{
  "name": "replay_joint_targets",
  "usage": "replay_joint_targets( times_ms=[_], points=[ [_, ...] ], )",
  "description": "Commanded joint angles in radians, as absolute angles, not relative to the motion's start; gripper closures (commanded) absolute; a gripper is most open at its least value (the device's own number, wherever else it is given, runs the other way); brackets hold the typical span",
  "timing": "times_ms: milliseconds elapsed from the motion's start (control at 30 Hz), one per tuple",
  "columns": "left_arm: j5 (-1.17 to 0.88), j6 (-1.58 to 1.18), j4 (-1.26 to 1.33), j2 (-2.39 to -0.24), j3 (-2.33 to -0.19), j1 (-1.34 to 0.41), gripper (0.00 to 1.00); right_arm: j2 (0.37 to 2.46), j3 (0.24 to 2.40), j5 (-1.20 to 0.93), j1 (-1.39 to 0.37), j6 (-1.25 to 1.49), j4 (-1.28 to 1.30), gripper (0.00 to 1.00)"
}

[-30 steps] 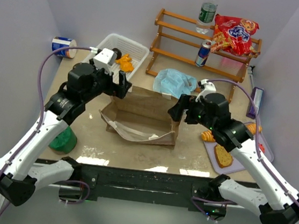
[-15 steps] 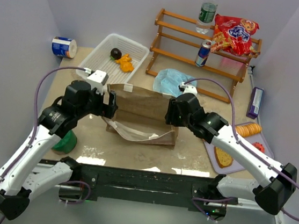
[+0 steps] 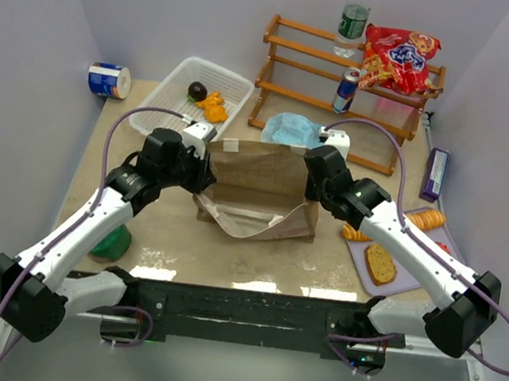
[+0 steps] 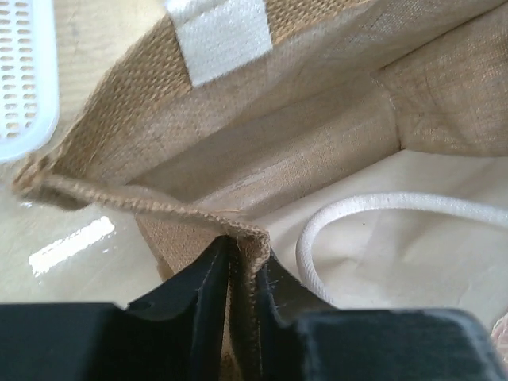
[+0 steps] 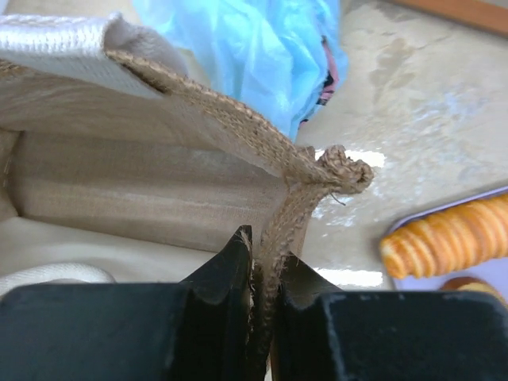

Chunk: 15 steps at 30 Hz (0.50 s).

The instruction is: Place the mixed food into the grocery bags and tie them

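The brown bag (image 3: 262, 168) stands open mid-table, a woven weave with a pale lining. My left gripper (image 3: 203, 177) is shut on its left rim (image 4: 143, 202), the edge pinched between the black fingers (image 4: 202, 290). My right gripper (image 3: 314, 190) is shut on the right rim (image 5: 238, 135). A white cord (image 4: 349, 210) lies inside. The light blue plastic bag (image 3: 291, 130) lies crumpled just behind. On the wooden rack (image 3: 287, 65) are the bottle (image 3: 352, 22), red crisp packet (image 3: 398, 58) and soda can (image 3: 346, 89).
A white mesh basket (image 3: 168, 98) at back left holds a dark fruit (image 3: 196, 90) and an orange piece (image 3: 213, 108). A purple tray (image 3: 361, 262) at right carries bread (image 3: 380, 263) and orange ridged food (image 5: 444, 234). Blue-and-white can (image 3: 109, 80) far left; green round thing (image 3: 109, 240) near left.
Both arms came in to the brown bag's two sides and shut on its rim. The bag now stands taller, spread open, and sits a little further right.
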State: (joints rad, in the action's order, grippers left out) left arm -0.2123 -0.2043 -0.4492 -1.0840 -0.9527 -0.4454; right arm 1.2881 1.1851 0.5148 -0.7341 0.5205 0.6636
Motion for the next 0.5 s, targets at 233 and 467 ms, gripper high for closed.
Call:
replay_joint_targets(
  times_ms=[233,467],
  points=[
    [-0.264,-0.167,-0.319,-1.25,-1.098,-0.439,1.0,1.213,1.471,0.377,-0.683,0.351,0.725,0.06],
    [-0.245,-0.15,-0.284,-1.249,-1.082,-0.436,1.0,1.366,1.764,0.437,-0.603,0.319,0.755,0.06]
  ],
)
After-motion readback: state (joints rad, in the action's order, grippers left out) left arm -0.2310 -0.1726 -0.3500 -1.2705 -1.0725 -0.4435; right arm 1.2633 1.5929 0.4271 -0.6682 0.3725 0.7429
